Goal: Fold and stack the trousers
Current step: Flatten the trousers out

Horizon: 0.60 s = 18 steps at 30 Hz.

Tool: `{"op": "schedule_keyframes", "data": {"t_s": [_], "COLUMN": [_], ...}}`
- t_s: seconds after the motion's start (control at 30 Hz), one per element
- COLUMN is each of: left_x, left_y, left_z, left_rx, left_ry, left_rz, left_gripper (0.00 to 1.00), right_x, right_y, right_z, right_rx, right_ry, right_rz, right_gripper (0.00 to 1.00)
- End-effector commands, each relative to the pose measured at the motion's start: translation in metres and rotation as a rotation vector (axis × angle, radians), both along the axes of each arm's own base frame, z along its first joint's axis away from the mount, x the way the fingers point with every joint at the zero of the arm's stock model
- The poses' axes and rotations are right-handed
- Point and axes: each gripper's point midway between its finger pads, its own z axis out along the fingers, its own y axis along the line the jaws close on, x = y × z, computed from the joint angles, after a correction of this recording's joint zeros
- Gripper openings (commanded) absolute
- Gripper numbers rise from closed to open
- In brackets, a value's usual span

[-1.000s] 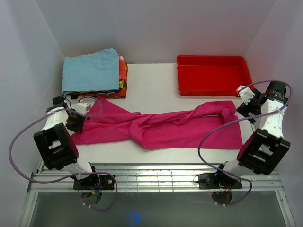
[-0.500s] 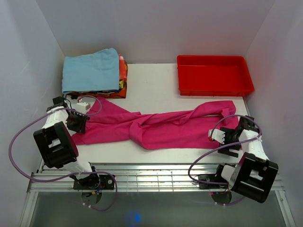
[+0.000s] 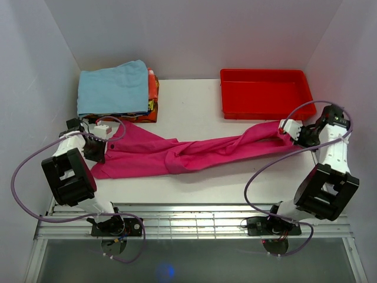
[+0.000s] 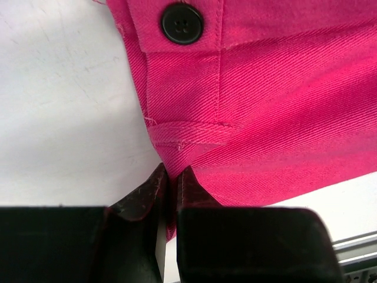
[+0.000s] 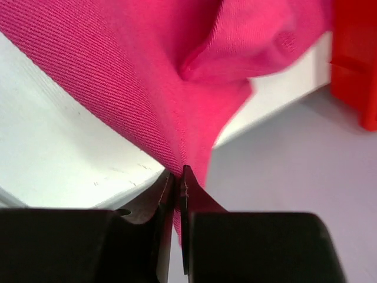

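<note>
Your left jaws are pressed together on the trousers (image 3: 194,154). In the left wrist view the dark fingertips (image 4: 154,187) pinch the cloth's edge at lower centre, just below a stitched belt loop. A black button (image 4: 182,23) sits on the waistband at the top of that frame.

Your right jaws are likewise closed on pink cloth. In the right wrist view the fabric runs down from the upper left into the narrow slit between the fingertips (image 5: 194,191).

From above, the trousers lie across the middle of the table (image 3: 188,106) in one long creased band. The band is wide at centre left, where the left arm grips it, and narrows towards centre right, where it meets the right arm.

The red tray (image 3: 265,93) stands at the upper right, just beyond the right end of the trousers. A light blue cloth (image 3: 113,88) tops a pile of folded clothes at the upper left, touching the trousers' upper left corner.
</note>
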Motion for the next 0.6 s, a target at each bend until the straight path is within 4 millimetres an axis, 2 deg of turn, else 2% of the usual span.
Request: {"op": "schedule_keyframes", "data": {"t_s": [0.0,0.07,0.13,0.23,0.3,0.4,0.43,0.5,0.57], "left_x": [0.032,0.035,0.039,0.051,0.053,0.05,0.05,0.053,0.06], "left_y": [0.024,0.03,0.033,0.049,0.071,0.087,0.09,0.094,0.097], "left_z": [0.023,0.026,0.032,0.057,0.068,0.069,0.067,0.061,0.069], "left_rx": [0.097,0.126,0.143,0.209,0.312,0.352,0.354,0.356,0.366], "left_ry": [-0.123,-0.135,-0.153,-0.249,-0.309,-0.323,-0.317,-0.297,-0.324], "left_rz": [0.019,0.014,0.007,0.023,0.018,0.03,0.04,0.051,0.055], "left_gripper": [0.0,0.0,0.0,0.0,0.0,0.0,0.0,0.0,0.0], "right_x": [-0.035,-0.031,-0.034,-0.052,-0.034,-0.017,-0.016,0.0,0.015], "right_y": [0.015,0.004,-0.004,-0.021,-0.053,-0.089,-0.092,-0.092,-0.087], "right_z": [0.02,0.032,0.026,-0.011,-0.023,-0.018,-0.014,0.001,0.017], "right_rx": [0.116,0.083,0.045,0.025,0.055,0.047,0.043,0.052,0.044], "right_ry": [0.177,0.184,0.22,0.417,0.446,0.394,0.376,0.299,0.232], "right_rz": [-0.018,-0.029,-0.02,-0.115,-0.211,-0.246,-0.241,-0.221,-0.175], "right_gripper": [0.08,0.08,0.08,0.08,0.08,0.08,0.08,0.08,0.08]}}
